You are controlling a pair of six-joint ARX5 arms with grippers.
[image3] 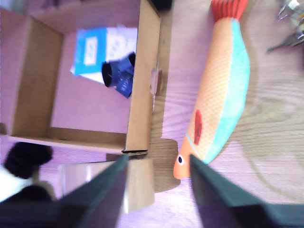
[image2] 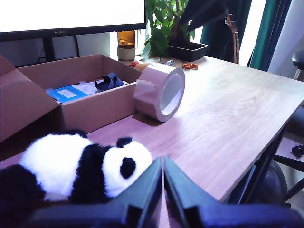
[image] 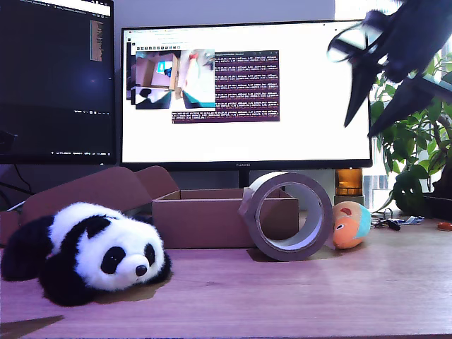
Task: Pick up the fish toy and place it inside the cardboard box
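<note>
Exterior view shows, nearest, a black-and-white panda plush (image: pixel 88 251); behind it the brown cardboard box (image: pixel 212 219), then the orange-and-teal fish toy (image: pixel 352 224) on the table beside a tape roll (image: pixel 289 215). My first gripper (image2: pixel 163 164) is closed; my second gripper (image3: pixel 159 164) hangs spread above the fish.

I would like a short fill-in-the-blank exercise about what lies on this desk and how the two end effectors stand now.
1. The orange fish toy with a teal band lies on the wooden desk, ____ the brown cardboard box.
2. The black-and-white plush is a ____.
3. The big tape roll stands on its ____.
4. My second end effector has its jaws ____; my first end effector has them together.

Missing words: outside; panda; edge; apart
</note>
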